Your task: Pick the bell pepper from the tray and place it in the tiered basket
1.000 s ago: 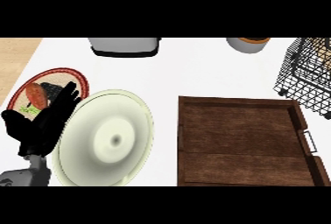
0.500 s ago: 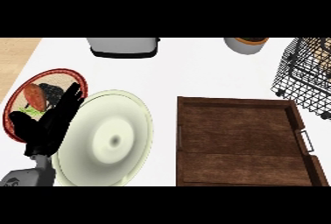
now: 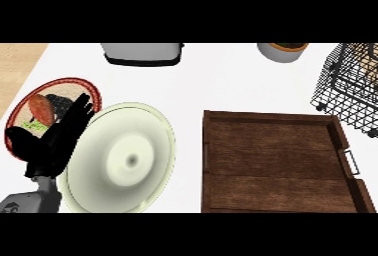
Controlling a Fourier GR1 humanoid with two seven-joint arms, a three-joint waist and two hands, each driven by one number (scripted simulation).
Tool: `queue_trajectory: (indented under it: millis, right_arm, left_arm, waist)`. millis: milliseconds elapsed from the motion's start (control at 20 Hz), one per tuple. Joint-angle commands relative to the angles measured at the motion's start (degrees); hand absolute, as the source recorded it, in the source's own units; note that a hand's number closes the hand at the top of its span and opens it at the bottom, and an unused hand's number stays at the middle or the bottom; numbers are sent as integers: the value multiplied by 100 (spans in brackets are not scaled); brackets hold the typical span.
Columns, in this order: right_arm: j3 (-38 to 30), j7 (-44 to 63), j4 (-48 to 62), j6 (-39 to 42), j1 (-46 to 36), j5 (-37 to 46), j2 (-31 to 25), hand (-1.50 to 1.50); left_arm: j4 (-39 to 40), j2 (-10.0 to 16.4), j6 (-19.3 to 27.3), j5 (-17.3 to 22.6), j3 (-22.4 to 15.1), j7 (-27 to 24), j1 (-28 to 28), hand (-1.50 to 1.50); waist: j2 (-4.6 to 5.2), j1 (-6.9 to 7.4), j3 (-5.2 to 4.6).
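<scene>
Head view: one tray point(image 3: 273, 165), one basket point(image 3: 348, 85), two plates point(image 3: 122, 160) point(image 3: 65, 81), one empty straight-fingered left hand point(image 3: 55, 145).

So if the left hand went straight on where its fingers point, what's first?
The left hand points up, slightly right: beyond the red-rimmed plate, bare counter, then likely the left end of the grey appliance; height unclear.

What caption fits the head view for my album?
Left hand rests open beside the pale plate; tray and basket sit at right.
</scene>
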Motion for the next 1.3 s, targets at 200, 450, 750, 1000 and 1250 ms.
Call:
queue_trajectory:
  millis: [200, 450, 750, 1000, 1250]
  right_arm:
    - [-35, -338, 355, -360, -203, 101, 278, -150]
    - [-405, 10, 566, -47, -558, -281, 431, -150]
    - [-1172, 85, 837, 626, -740, -1059, 162, -150]
    - [-1905, 405, 997, 1036, -711, -1779, -422, -150]
    - [-2295, 556, 1033, 1027, -499, -2112, -1069, -150]
  left_arm:
    - [-241, 38, -102, 2, -11, 51, 253, 0]
    - [-223, 37, 7, 36, 42, 361, -114, 0]
    - [-226, -143, 150, -158, -148, 359, -153, 0]
    - [-139, -80, 85, -42, 59, 180, -19, 0]
    - [-71, 23, -74, 3, 128, 66, 76, 0]
  waist:
    - [92, 107, 78]
    - [95, 108, 81]
    - [113, 76, 88]
    - [93, 20, 85]
    - [132, 58, 91]
